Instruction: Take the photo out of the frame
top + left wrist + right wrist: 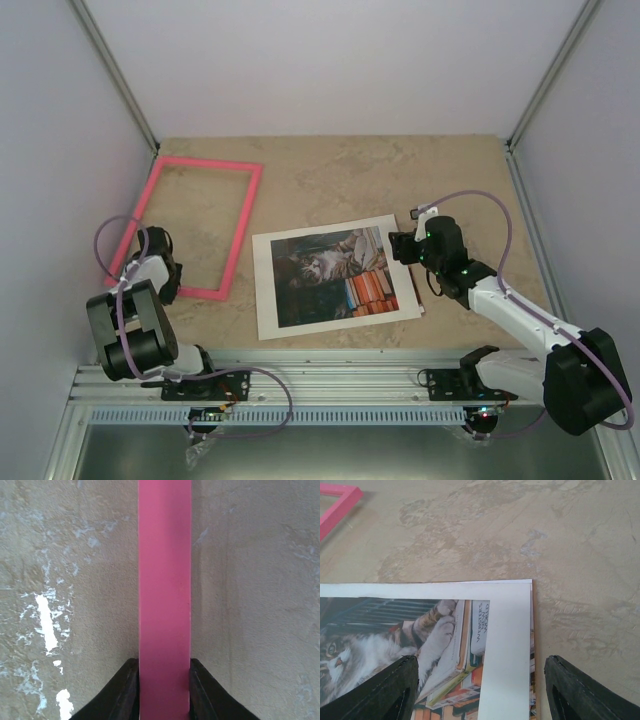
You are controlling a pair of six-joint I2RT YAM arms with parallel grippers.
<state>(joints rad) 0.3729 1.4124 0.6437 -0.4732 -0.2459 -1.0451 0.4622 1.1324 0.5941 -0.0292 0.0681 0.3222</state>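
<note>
The pink frame [244, 228] lies flat at the left of the table with bare tabletop showing through it. My left gripper [170, 283] is shut on its near left part, and the left wrist view shows the pink bar [165, 580] clamped between the black fingers of that gripper [164, 690]. The photo [330, 270], a cat among books, lies in the middle under a white mat [268, 290]. My right gripper [399, 247] hovers open over the mat's far right corner. In the right wrist view its gripper [480, 692] straddles the mat [507, 650] and photo [395, 640].
A thin brown backing board edge [534, 630] shows past the mat's right side. A corner of the pink frame [337, 505] sits at the far left of the right wrist view. White walls with metal posts enclose the table on three sides.
</note>
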